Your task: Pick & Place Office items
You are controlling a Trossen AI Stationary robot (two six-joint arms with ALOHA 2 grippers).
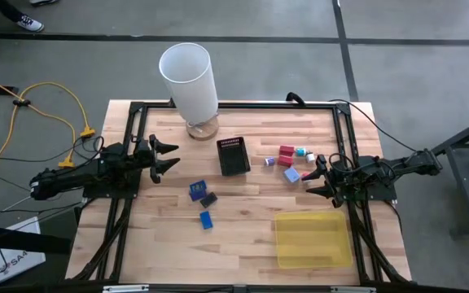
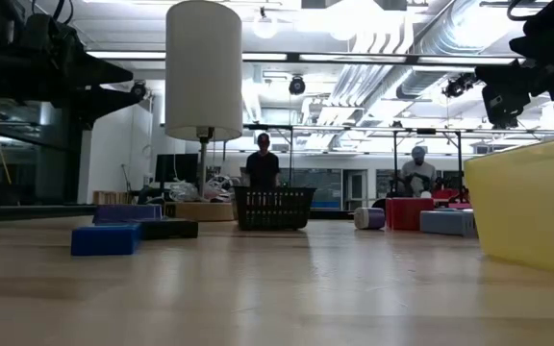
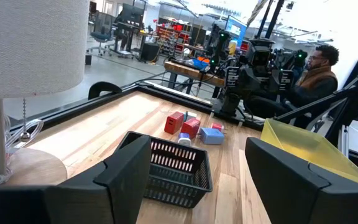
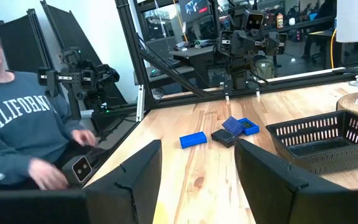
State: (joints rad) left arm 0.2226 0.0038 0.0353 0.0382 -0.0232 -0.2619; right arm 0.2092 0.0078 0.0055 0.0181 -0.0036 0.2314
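Observation:
The office items lie flat on the wooden table in two clusters. Two blue pieces (image 1: 197, 190) (image 1: 206, 219) and a black one (image 1: 209, 199) lie left of centre. Red blocks (image 1: 287, 155), a pale blue block (image 1: 291, 174), a purple piece (image 1: 269, 162) and a white/teal one (image 1: 301, 152) lie at the right. My left gripper (image 1: 169, 156) hovers open at the left side, pointing level toward the centre. My right gripper (image 1: 314, 177) hovers open beside the pale blue block, touching nothing. Each wrist view shows open fingers (image 3: 199, 146) (image 4: 199, 149) with nothing between them.
A black mesh box (image 1: 234, 156) stands mid-table. A flat yellow tray (image 1: 313, 238) lies at the near right. A white-shaded lamp (image 1: 190, 81) stands on a round wooden base at the far edge. A black frame rims the table. People sit beyond both sides (image 3: 319, 68) (image 4: 17, 124).

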